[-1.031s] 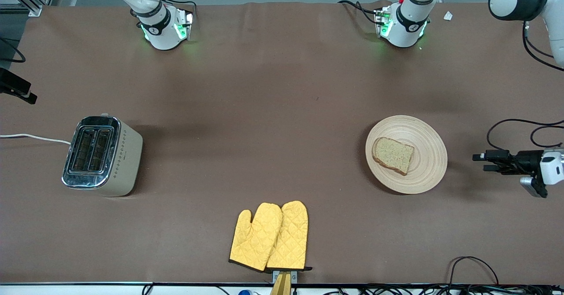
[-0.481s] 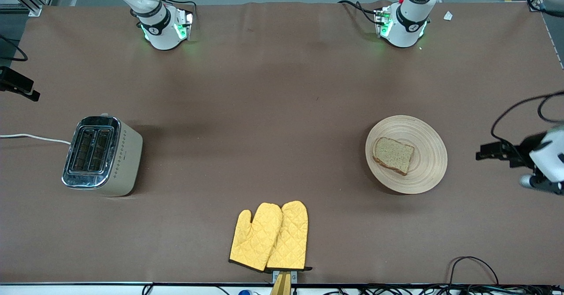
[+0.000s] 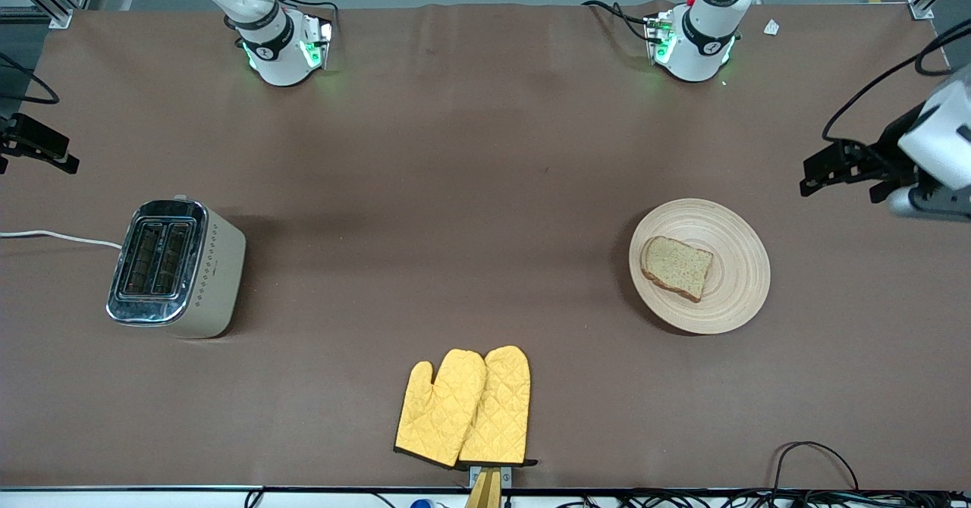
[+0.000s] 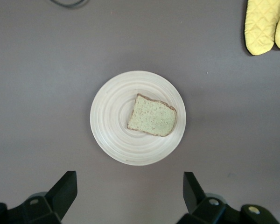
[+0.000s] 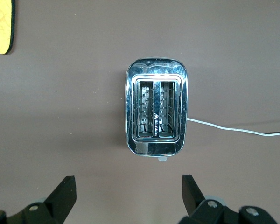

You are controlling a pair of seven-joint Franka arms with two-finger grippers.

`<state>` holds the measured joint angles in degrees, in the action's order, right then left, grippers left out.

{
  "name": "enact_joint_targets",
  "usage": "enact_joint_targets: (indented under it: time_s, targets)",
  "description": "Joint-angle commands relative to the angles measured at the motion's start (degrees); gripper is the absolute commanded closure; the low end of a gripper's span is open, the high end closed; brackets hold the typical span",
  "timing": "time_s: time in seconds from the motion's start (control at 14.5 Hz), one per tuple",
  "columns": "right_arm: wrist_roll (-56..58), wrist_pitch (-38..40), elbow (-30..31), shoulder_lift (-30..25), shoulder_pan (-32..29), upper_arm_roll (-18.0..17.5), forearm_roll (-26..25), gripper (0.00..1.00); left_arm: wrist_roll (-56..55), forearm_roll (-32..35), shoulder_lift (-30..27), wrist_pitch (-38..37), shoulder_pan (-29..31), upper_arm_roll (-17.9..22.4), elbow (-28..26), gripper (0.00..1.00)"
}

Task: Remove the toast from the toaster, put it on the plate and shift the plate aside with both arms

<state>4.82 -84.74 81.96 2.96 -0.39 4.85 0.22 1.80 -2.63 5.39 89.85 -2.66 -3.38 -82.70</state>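
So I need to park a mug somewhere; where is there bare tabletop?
The widest bare stretch lies between the chrome two-slot toaster and the round beige wooden plate holding the toast, farther from the camera than the yellow quilted oven mitts. Busier: around the plate, with the open left gripper above the table nearby.

One toast [image 3: 677,267], one plate [image 3: 740,265], one toaster [image 3: 176,268], seemingly two mitts [image 3: 464,406]

A: Brown table [image 3: 455,189] carries a plate [image 3: 740,280], toward the left arm's end.

B: Toaster [image 3: 176,268] well apart from it (white cord [image 3: 61,236] trailing); yellow mitts [image 3: 464,407] nearer the camera.
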Motion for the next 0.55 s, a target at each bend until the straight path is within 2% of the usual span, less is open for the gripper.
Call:
enact_joint_targets:
  time_s: [0.0,0.14,0.34,0.48]
  targets:
    - [-0.78,0.28,0.65,-1.03,0.13,-0.10,-0.66,0.00,6.01,0.96,-6.79,5.33,0.73,-0.40,-10.37,0.00]
    - [-0.69,0.28,0.65,-0.94,0.04,-0.02,-0.66,0.00,7.08,1.14,-5.57,4.90,0.73,-0.05,-8.97,0.00]
    - [-0.42,0.36,0.65,-0.94,-0.05,0.07,-0.66,0.00,6.38,5.70,-5.39,3.49,0.56,-0.14,-7.82,0.00]
    - [-0.42,0.36,0.65,-0.94,0.04,-0.02,-0.66,0.00,3.58,5.62,-5.30,2.00,0.56,-0.31,-6.95,0.00]
